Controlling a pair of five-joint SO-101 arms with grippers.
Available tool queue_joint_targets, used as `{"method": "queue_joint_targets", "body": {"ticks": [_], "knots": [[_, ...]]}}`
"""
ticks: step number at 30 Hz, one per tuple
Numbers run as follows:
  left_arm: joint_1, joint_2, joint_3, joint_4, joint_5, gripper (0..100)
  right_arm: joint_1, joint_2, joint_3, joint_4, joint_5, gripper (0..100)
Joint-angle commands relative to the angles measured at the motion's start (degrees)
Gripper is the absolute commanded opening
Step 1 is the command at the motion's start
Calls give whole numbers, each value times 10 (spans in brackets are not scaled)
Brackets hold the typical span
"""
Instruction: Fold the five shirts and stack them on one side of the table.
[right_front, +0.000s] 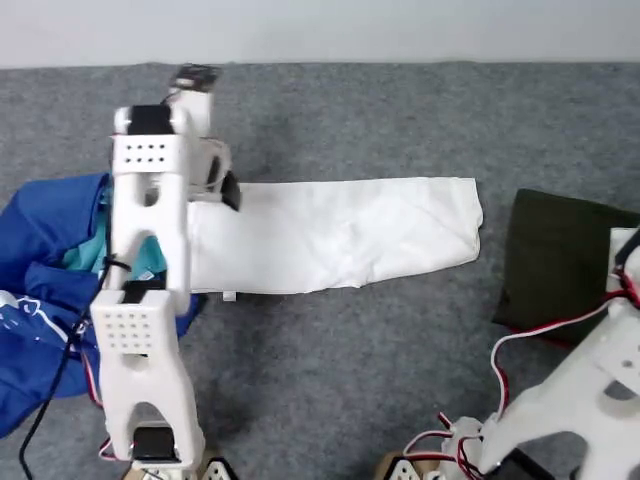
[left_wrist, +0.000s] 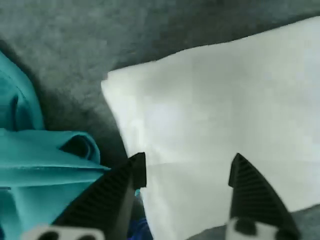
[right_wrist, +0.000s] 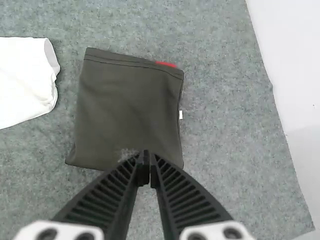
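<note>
Wrist views: your left hand (left_wrist: 189, 162) hangs released over one end of the white shirt (left_wrist: 225, 100); your right hand (right_wrist: 145, 157), clenched empty, hovers beyond its other end.

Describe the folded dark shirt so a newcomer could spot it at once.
Follow the grey mat to its right end in the high view, past the long white shirt in the middle. The dark olive shirt lies there, apart from the white one. It is the only olive garment, folded into a compact rectangle with a small white tag at one edge.
</note>
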Motion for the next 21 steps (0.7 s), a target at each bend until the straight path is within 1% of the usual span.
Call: {"method": "queue_joint_targets", "body": {"ticks": [1, 11, 16, 21], "knots": [[-21, 29, -3, -6, 4, 280, 5, -17, -3, 22, 2, 19], [-25, 123, -5, -69, 3, 276, 7, -20, -3, 22, 4, 19], [-25, 160, -50, -48, 4, 267, 7, -20, -3, 22, 3, 19], [-21, 213, -122, -4, 4, 186, 7, -21, -3, 22, 2, 19]]}}
